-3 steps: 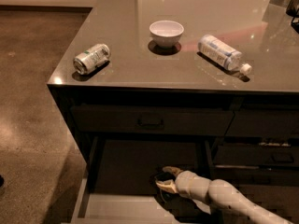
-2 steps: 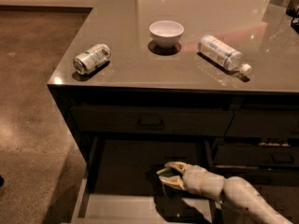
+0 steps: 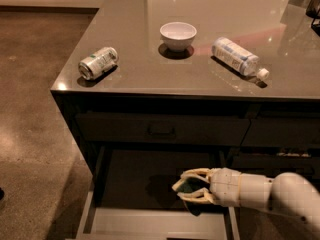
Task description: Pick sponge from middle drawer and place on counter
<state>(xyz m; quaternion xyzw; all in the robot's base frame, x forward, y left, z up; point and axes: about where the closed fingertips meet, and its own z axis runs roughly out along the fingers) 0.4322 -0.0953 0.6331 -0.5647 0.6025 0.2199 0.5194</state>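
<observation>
The middle drawer (image 3: 150, 223) stands pulled open below the counter (image 3: 140, 59), with its pale grey floor showing at the front. My gripper (image 3: 187, 187) reaches in from the right, over the drawer's right half. Its pale fingers (image 3: 196, 173) close around a small dark teal block, the sponge (image 3: 189, 186), which is held well above the shadowed drawer floor. Only the sponge's dark side shows between the fingers.
On the counter lie a white bowl (image 3: 178, 34), a tipped can (image 3: 98, 62) at the left and a plastic bottle (image 3: 237, 56) on its side at the right. A dark closed drawer with a handle (image 3: 161, 130) sits above the open one. Brown floor lies to the left.
My gripper has risen well up from the drawer floor with the sponge between its fingers, and the arm now lies more level. The things on the counter have not moved.
</observation>
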